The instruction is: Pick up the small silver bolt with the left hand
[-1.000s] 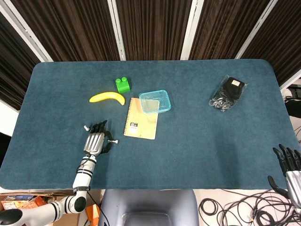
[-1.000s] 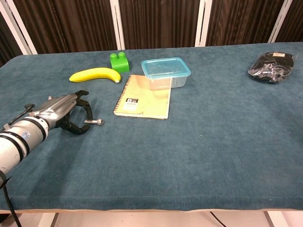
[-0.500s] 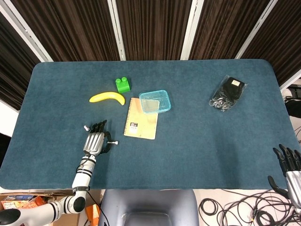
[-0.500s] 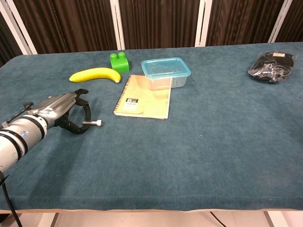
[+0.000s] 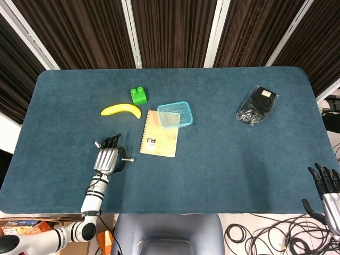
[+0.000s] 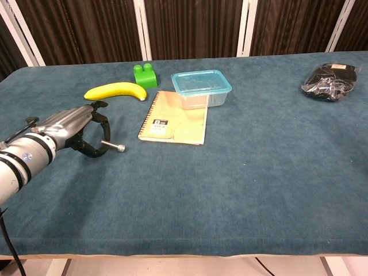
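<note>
Since a second ago the left hand [image 6: 75, 131] has lifted slightly, its fingers pinching the small silver bolt [image 6: 113, 147] just left of the notebook [image 6: 173, 124]. Raise it straight and slowly, keeping the pinch firm. The right hand [image 5: 326, 188] hangs released, far right of the notebook.

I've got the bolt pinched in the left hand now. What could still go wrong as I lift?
The left hand holds the small silver bolt only by one end, most of it jutting out past the fingers, so it could pivot or slip free. It also sits low over the table, so a drop may roll it. The notebook lies close on the right; a sideways swing might nudge it.
</note>
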Action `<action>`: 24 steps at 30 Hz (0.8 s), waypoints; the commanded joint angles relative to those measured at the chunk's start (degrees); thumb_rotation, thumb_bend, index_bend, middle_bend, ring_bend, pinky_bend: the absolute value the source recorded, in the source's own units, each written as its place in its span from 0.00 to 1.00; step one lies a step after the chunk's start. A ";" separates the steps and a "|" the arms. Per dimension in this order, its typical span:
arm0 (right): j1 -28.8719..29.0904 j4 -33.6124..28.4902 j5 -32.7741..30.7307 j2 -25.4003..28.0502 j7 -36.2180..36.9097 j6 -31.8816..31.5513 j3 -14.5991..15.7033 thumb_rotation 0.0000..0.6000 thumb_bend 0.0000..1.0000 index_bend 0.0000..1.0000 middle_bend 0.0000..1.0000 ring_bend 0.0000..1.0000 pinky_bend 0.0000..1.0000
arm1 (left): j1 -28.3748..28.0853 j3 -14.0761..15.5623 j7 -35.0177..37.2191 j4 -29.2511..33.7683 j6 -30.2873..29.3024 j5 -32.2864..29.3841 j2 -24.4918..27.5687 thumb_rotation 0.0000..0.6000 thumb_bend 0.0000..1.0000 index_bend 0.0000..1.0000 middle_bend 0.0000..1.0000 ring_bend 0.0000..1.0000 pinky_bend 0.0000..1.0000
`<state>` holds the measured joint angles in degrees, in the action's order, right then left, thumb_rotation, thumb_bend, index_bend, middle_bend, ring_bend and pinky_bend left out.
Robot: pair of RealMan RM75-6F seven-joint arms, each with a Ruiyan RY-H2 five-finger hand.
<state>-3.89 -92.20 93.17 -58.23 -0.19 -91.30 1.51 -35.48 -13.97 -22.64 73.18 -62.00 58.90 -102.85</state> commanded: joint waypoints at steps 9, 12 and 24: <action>-0.06 -0.01 0.05 0.03 0.08 -0.11 0.01 1.00 0.29 0.00 0.00 0.00 0.04 | -0.51 -0.02 -1.66 1.77 -0.39 -0.66 0.38 1.00 0.37 0.57 0.02 0.00 0.03; -0.03 -0.02 0.06 0.02 0.07 -0.08 0.01 1.00 0.29 0.00 0.00 0.00 0.04 | -0.75 -0.05 -2.12 2.01 -0.43 -0.81 0.35 1.00 0.37 0.58 0.02 0.00 0.03; -0.17 0.13 0.21 0.26 0.82 -0.43 0.02 1.00 0.29 0.00 0.00 0.00 0.04 | -1.89 -0.34 -3.25 2.21 -0.43 -1.29 -0.35 1.00 0.37 0.57 0.02 0.00 0.04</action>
<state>-4.05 -92.07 93.39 -57.97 0.63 -91.72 1.53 -37.35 -14.30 -25.87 75.41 -62.45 57.62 -103.19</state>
